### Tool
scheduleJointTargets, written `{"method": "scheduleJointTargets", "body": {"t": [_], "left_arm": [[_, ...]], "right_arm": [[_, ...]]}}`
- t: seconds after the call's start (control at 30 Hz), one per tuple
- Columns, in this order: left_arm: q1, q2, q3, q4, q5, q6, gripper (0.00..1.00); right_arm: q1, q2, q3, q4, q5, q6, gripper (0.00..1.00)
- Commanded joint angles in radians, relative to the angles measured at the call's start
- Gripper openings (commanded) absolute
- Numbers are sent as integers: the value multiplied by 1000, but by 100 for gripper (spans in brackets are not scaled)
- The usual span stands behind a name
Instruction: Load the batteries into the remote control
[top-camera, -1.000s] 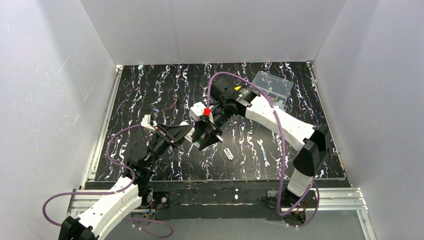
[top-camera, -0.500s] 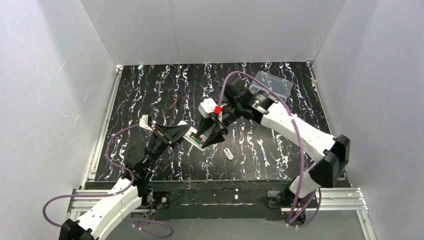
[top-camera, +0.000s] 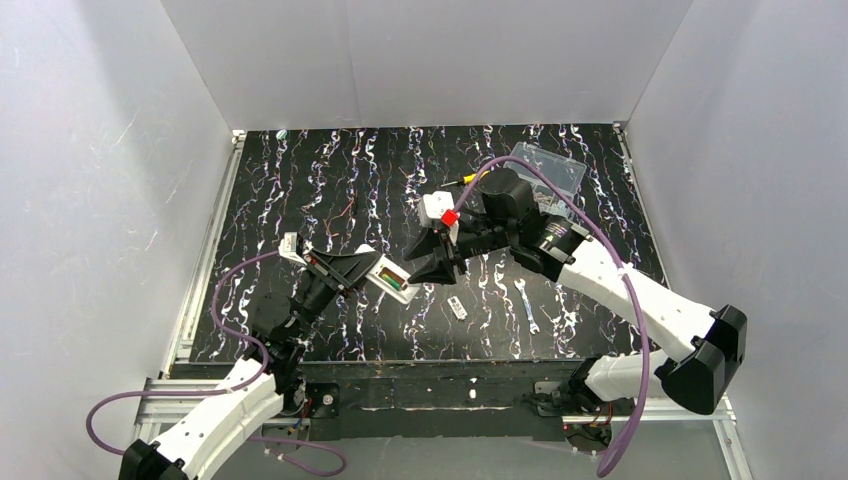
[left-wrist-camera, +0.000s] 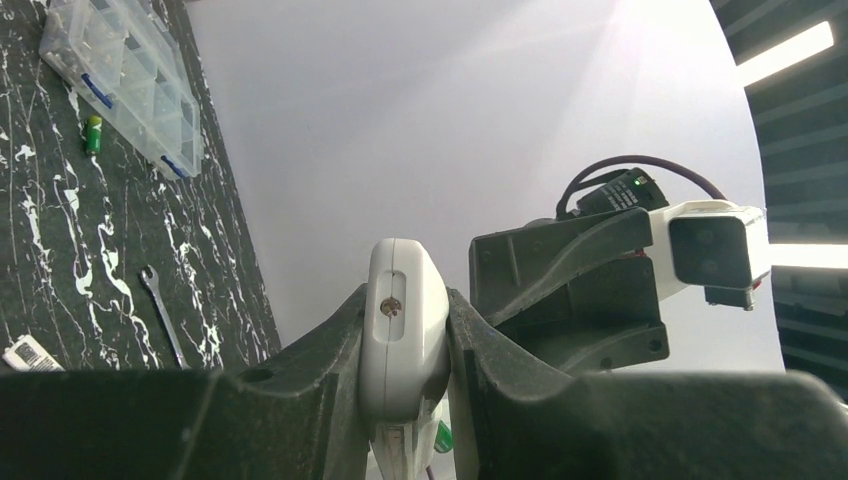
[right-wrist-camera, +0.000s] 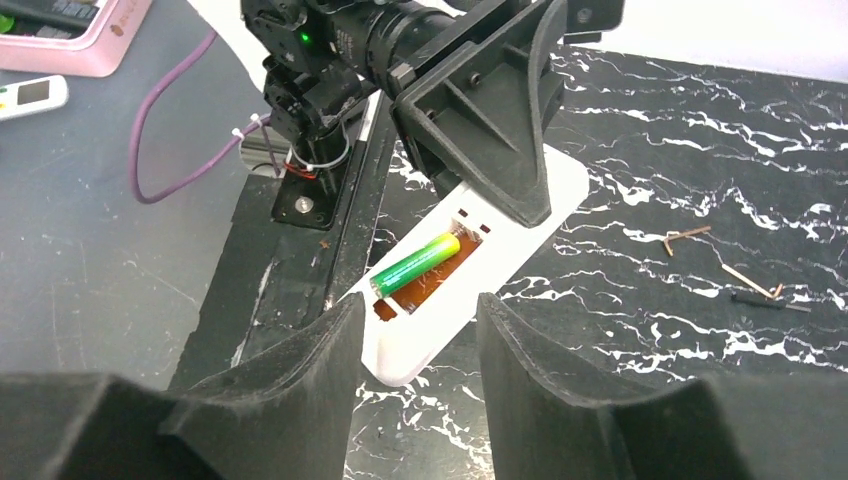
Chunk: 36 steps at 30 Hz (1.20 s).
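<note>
**Black marbled table: right arm backs off, one battery seated**

Black, white-veined table (top-camera: 300, 180) inside white walls. Left of centre, the left gripper (top-camera: 362, 268) is clamped on the remote control (top-camera: 392, 281), holding it over the middle of the table with its back compartment uncovered. One green battery (right-wrist-camera: 415, 265) lies in that compartment, and the slot beside it looks empty. Just right of the remote, the right gripper (top-camera: 440, 262), which covered the remote a second ago, has drawn back towards the right. Its jaws are spread wide and hold nothing. That suggests the first battery is placed. A second battery (left-wrist-camera: 92, 133) lies beside the clear box (top-camera: 545, 168) near the far right corner, probably the next pickup.
</note>
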Motion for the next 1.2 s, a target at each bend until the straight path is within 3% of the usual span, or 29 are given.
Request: {"method": "scheduleJointTargets", "body": {"t": [0.0, 0.4, 0.57, 0.73, 0.9, 1.03, 1.17], "left_arm": [[0, 5, 14, 135, 15, 0, 0], [0, -5, 14, 109, 63, -54, 0], [0, -36, 26, 50, 79, -71, 0], [0, -83, 45, -52, 123, -83, 0], [-1, -130, 33, -106, 143, -81, 0], [0, -140, 33, -120, 162, -81, 0], [0, -128, 39, -106, 172, -88, 0]], "right_arm": [[-2, -20, 18, 32, 70, 54, 51], [-2, 36, 155, -214, 98, 32, 48], [-2, 28, 159, -285, 144, 5, 73], [-2, 28, 195, -319, 112, -54, 81], [-2, 34, 226, -325, 42, -175, 81], [-2, 57, 230, -339, -115, -351, 78], [1, 111, 297, -393, -217, -424, 75]]}}
